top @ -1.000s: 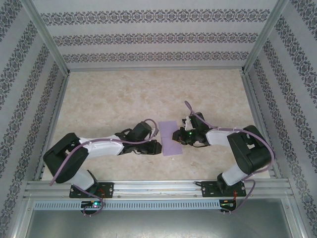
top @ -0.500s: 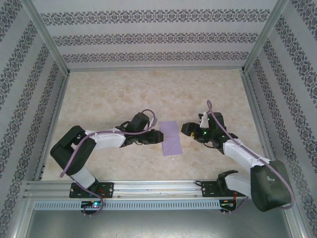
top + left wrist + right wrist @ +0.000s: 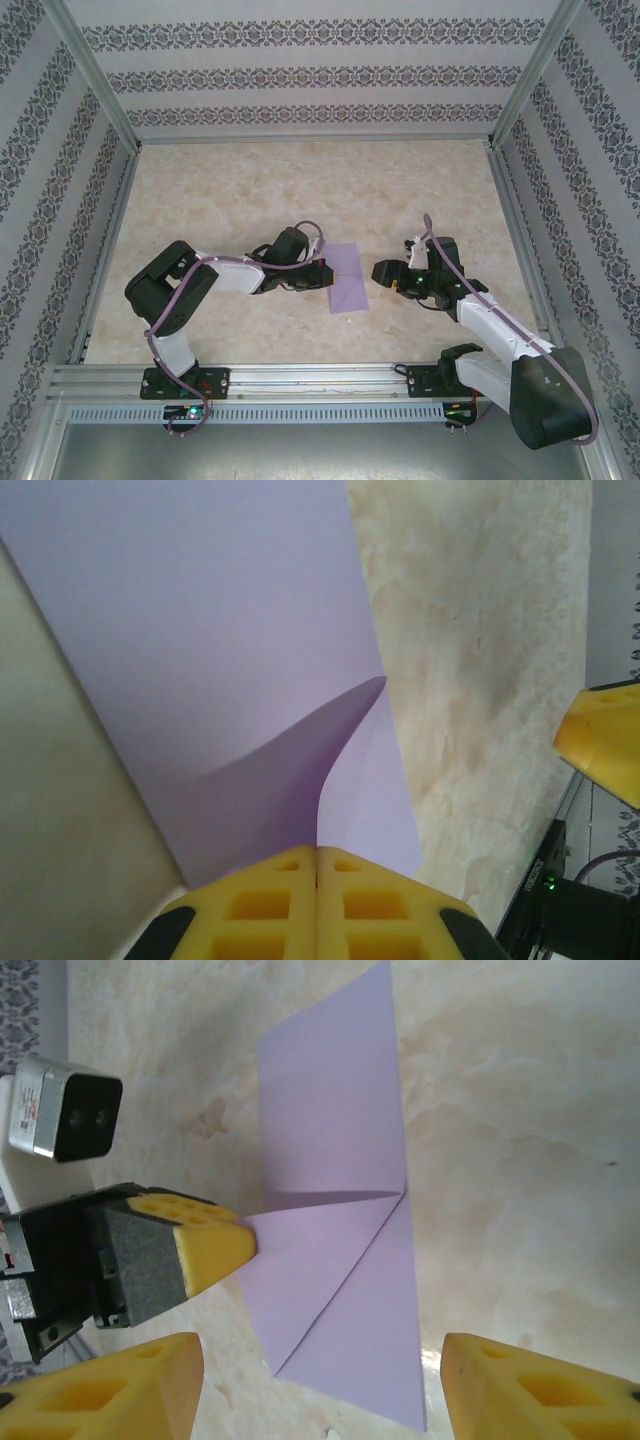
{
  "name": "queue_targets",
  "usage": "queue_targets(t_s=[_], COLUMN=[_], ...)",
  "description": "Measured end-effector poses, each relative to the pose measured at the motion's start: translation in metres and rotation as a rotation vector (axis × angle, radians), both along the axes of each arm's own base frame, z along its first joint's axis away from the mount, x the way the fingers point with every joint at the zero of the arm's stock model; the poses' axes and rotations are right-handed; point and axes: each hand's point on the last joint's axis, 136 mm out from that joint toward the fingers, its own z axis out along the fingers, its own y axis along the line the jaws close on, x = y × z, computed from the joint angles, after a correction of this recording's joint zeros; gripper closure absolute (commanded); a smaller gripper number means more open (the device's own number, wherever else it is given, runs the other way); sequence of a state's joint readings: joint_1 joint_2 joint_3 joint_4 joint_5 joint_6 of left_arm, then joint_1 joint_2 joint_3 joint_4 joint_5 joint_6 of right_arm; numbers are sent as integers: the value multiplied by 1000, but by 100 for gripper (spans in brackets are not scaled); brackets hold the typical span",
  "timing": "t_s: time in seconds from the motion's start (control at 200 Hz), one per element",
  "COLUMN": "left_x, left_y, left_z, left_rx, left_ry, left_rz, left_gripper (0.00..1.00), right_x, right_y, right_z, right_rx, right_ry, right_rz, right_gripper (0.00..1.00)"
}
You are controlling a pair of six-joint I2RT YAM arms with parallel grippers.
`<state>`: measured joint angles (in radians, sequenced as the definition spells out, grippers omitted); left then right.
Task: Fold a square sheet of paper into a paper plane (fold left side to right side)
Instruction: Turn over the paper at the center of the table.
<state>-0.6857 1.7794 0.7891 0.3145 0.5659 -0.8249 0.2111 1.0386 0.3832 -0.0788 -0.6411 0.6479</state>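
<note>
The square sheet of paper [image 3: 347, 280] lies mid-worktop [image 3: 250, 190] between the two hands, looking like a narrow rectangle with creases. It appears thin, light and limp, likely to buckle or slide if pushed, so its free left edge is the place to pinch. The left hand [image 3: 317, 865] is closed tight on that edge, with a flap curling up. The right hand [image 3: 385, 270] stands open and empty, just clear of the right edge. Bare worktop lies all round.

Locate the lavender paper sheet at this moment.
Top view: the lavender paper sheet lies on the table between the grippers, its left edge pinched by the left gripper, the open right gripper apart to its right.
</note>
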Motion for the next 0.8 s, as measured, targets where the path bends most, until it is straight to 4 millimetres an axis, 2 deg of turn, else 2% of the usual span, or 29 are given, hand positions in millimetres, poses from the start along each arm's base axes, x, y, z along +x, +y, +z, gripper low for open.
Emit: queue_targets(t_s=[0.295, 0.605, 0.799], left_x=[-2, 0, 1], left_y=[12, 18, 19], left_z=[23, 22, 25], left_rx=[-41, -30, -30], left_ry=[-91, -104, -116], left_rz=[51, 81, 90], left_gripper=[98, 98, 98], right_x=[7, 16, 28], right_y=[22, 47, 63], right_z=[0, -26, -27], right_rx=[66, 92, 108], right_ry=[-5, 46, 22], right_rz=[54, 97, 125], right_gripper=[28, 29, 31])
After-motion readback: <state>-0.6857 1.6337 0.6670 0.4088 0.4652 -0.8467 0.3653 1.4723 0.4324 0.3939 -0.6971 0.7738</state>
